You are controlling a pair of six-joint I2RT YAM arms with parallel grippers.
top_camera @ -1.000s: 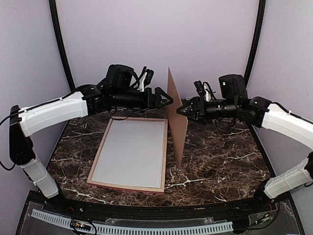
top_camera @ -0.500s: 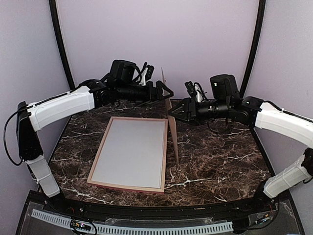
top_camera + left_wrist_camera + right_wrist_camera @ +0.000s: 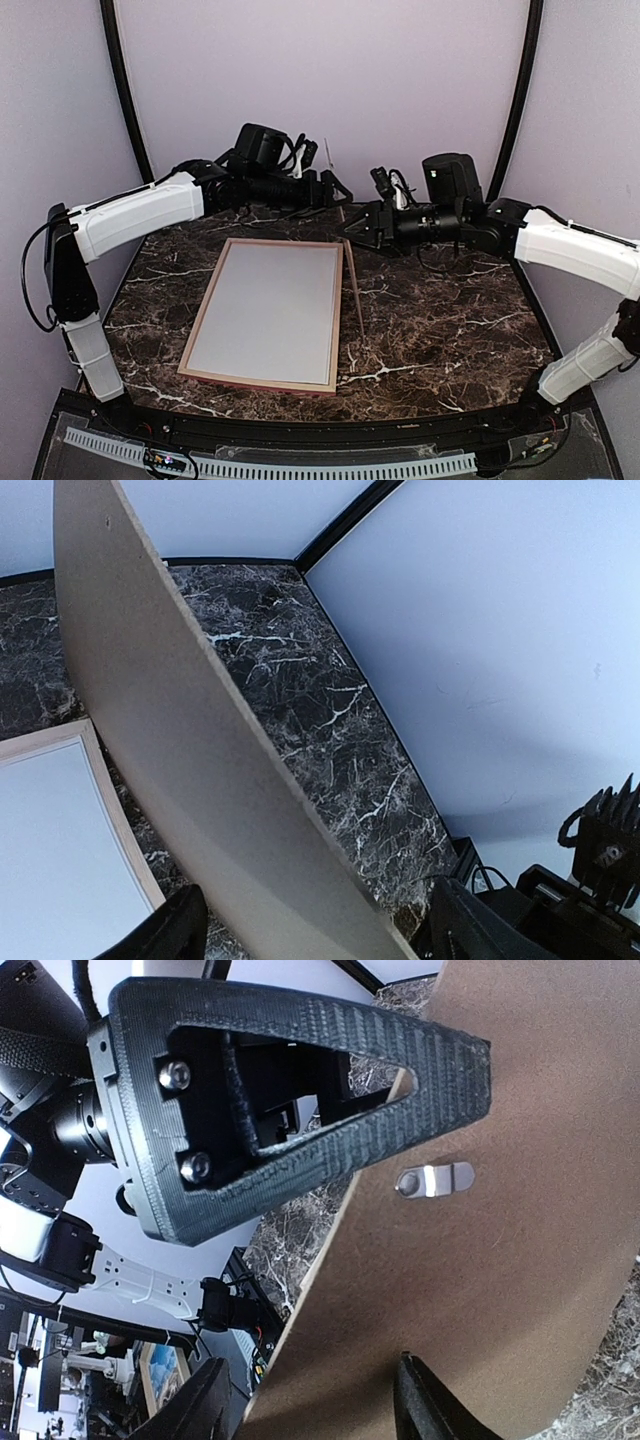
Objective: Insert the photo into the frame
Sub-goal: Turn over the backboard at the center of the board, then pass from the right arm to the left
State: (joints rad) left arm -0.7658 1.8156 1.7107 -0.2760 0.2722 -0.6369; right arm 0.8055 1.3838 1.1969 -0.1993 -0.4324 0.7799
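The frame [image 3: 260,384], with thin pinkish wood rails, lies flat on the veined marble table [image 3: 450,330], its long axis running near to far. A plain pale sheet [image 3: 268,310] fills it; whether this is the photo I cannot tell. Just to its right, a matte brown backing board [image 3: 500,1260] with a metal turn clip [image 3: 435,1179] stands on edge. Farther back, the left gripper [image 3: 338,190] and right gripper [image 3: 352,228] flank the board, jaws apart.

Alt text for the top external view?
A thin brown backing board stands on edge between the left gripper and right gripper. Left of it, the pink frame lies flat on the marble table, filled with white.
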